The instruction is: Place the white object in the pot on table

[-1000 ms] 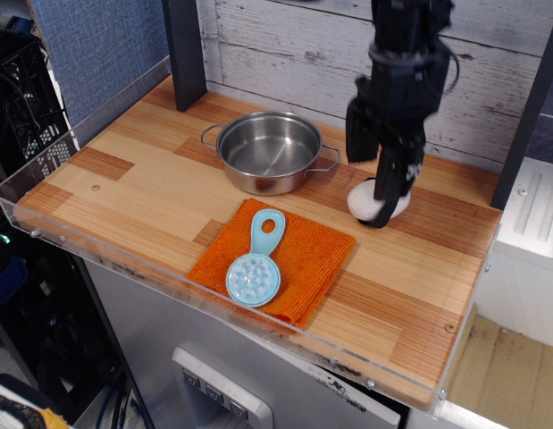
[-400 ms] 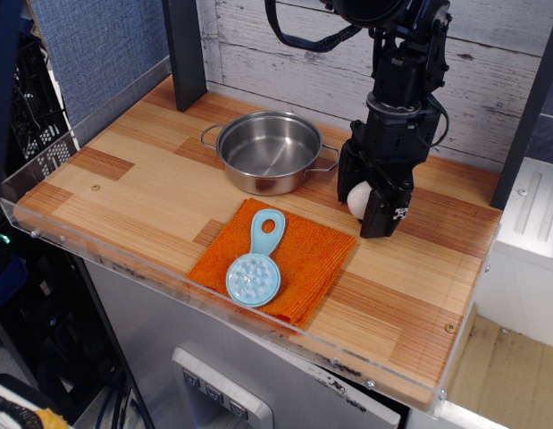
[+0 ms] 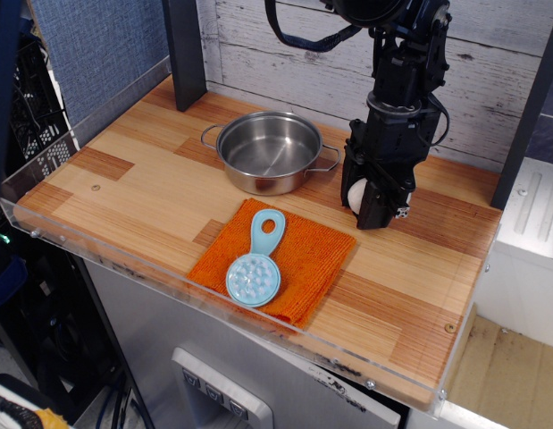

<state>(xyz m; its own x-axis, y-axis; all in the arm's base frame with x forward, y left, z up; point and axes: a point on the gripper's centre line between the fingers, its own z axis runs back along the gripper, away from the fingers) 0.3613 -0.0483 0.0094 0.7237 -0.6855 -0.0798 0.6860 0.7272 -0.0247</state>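
Near front edge of worktop (image 3: 151, 210): orange cloth (image 3: 303, 259), flat, light-blue round scoop (image 3: 255, 271) lying on it, handle pointing toward back edge.

Right of centre, beyond cloth: black pincer (image 3: 367, 198) pointing down, jaws drawn in against white plush (image 3: 356, 194); plush mostly hidden between jaws, only small white patch visible. Contact of plush with worktop: cannot tell.

Toward back edge, left of pincer: shiny steel pot (image 3: 269, 151), upright, two wire loop handles, well apart from plush.
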